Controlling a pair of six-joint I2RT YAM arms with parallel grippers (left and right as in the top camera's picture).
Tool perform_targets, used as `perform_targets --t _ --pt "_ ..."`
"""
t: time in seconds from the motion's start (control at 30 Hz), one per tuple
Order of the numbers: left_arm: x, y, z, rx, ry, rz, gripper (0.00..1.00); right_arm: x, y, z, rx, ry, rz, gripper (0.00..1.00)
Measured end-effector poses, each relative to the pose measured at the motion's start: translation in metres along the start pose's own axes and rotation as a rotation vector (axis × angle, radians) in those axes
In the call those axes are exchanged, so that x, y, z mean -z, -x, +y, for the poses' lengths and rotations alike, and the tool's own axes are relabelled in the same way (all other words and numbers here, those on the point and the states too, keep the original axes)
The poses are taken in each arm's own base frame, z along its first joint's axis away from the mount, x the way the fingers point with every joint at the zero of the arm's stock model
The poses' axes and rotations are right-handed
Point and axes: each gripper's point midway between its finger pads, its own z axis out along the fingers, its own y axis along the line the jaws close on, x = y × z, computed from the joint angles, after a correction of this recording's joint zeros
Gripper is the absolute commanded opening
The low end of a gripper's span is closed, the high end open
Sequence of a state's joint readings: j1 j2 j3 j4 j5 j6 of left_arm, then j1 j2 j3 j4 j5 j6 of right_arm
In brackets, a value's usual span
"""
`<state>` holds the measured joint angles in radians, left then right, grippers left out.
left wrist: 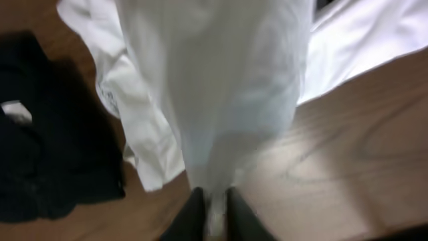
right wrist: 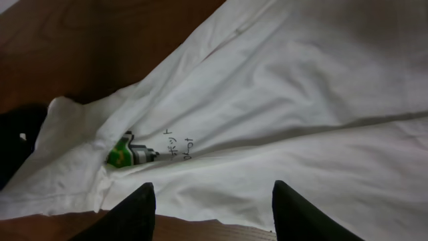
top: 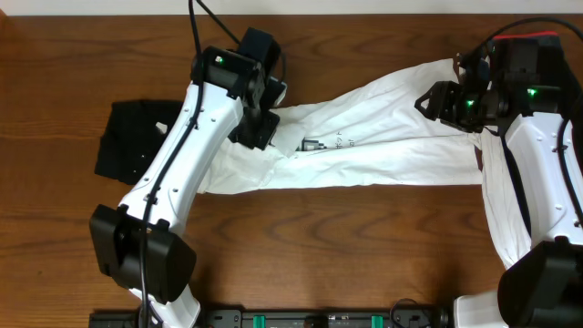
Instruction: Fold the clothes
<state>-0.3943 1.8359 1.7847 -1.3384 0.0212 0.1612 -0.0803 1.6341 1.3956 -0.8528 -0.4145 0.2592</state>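
A white T-shirt (top: 383, 137) with a small green print (right wrist: 127, 154) lies stretched across the middle of the wooden table. My left gripper (top: 255, 128) is shut on a fold of the white T-shirt (left wrist: 214, 100) and holds it lifted above the wood; the cloth hangs from my fingers (left wrist: 215, 211). My right gripper (top: 433, 102) is open and empty, hovering over the shirt's right part; its fingers (right wrist: 210, 204) frame the white cloth (right wrist: 301, 120) below. A black garment (top: 132, 138) lies crumpled at the left, also in the left wrist view (left wrist: 40, 154).
The wooden table (top: 319, 246) runs bare along the front. The right arm's white link (top: 519, 200) crosses the table's right side. The table's back edge meets a white wall.
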Motion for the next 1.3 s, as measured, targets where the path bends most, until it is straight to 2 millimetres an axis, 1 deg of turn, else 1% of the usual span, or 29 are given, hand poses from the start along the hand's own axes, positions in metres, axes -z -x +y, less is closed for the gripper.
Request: perform_targets --t 0.07,0.13,0.17,0.27,0.33,0.4,0.43,0.5,0.6,0.7,0.8,0.83,0.9,0.93,0.97,1.0,1.1,1.17,1.3 --pt "0.000 0.000 0.002 0.007 0.007 -0.002 0.47 0.000 0.000 0.000 0.000 0.000 0.000 0.57" --pt "0.000 0.005 0.005 0.012 0.021 -0.021 0.54 0.000 0.000 0.000 -0.001 -0.001 0.001 0.59" --pt "0.000 0.009 0.008 0.014 0.029 -0.037 0.57 0.000 -0.001 0.000 -0.001 -0.001 0.002 0.59" --pt "0.001 0.030 0.022 0.047 0.051 -0.127 0.58 0.000 -0.001 0.000 -0.003 -0.002 0.004 0.60" --pt "-0.002 0.043 0.035 0.076 0.063 -0.176 0.57 0.000 -0.002 -0.001 -0.003 -0.002 0.007 0.60" --pt "-0.011 0.053 0.048 0.107 0.067 -0.207 0.55 0.000 -0.002 -0.001 -0.005 -0.003 0.009 0.60" --pt "-0.017 0.056 0.053 0.117 0.066 -0.211 0.55 0.000 -0.003 -0.001 -0.005 -0.003 0.010 0.60" --pt "-0.036 0.062 0.060 0.136 0.056 -0.201 0.54 0.000 -0.003 -0.001 -0.005 -0.003 0.010 0.60" --pt "-0.075 0.073 0.067 0.150 0.039 -0.174 0.50 0.000 -0.003 -0.001 -0.006 -0.004 0.011 0.60" --pt "-0.117 0.080 0.065 0.146 0.022 -0.137 0.49 0.000 -0.004 -0.001 -0.007 -0.005 0.015 0.60" --pt "-0.141 0.081 0.062 0.143 0.008 -0.109 0.49 0.000 -0.005 -0.001 -0.010 -0.006 0.020 0.60" --pt "-0.146 0.081 0.062 0.143 0.006 -0.108 0.49 0.000 -0.005 -0.002 -0.010 -0.006 0.021 0.60" --pt "-0.149 0.086 0.063 0.145 0.008 -0.123 0.42 0.000 -0.006 -0.002 -0.011 -0.007 0.022 0.60" --pt "-0.149 0.089 0.063 0.147 0.009 -0.133 0.32 0.000 -0.006 -0.002 -0.011 -0.007 0.022 0.60" --pt "-0.148 0.092 0.064 0.147 0.011 -0.147 0.14 0.000 -0.006 -0.002 -0.011 -0.006 0.023 0.59" --pt "-0.148 0.094 0.064 0.144 0.012 -0.155 0.06 0.000 -0.006 -0.002 -0.011 -0.007 0.022 0.59" --pt "-0.148 0.095 0.067 0.146 0.026 -0.160 0.06 0.000 -0.006 -0.002 -0.012 -0.011 0.023 0.58" --pt "-0.148 0.092 0.073 0.168 0.060 -0.150 0.06 0.000 -0.008 -0.005 -0.016 -0.027 0.032 0.58" --pt "-0.148 0.078 0.087 0.223 0.146 -0.096 0.06 0.001 -0.012 -0.013 -0.024 -0.070 0.041 0.59"
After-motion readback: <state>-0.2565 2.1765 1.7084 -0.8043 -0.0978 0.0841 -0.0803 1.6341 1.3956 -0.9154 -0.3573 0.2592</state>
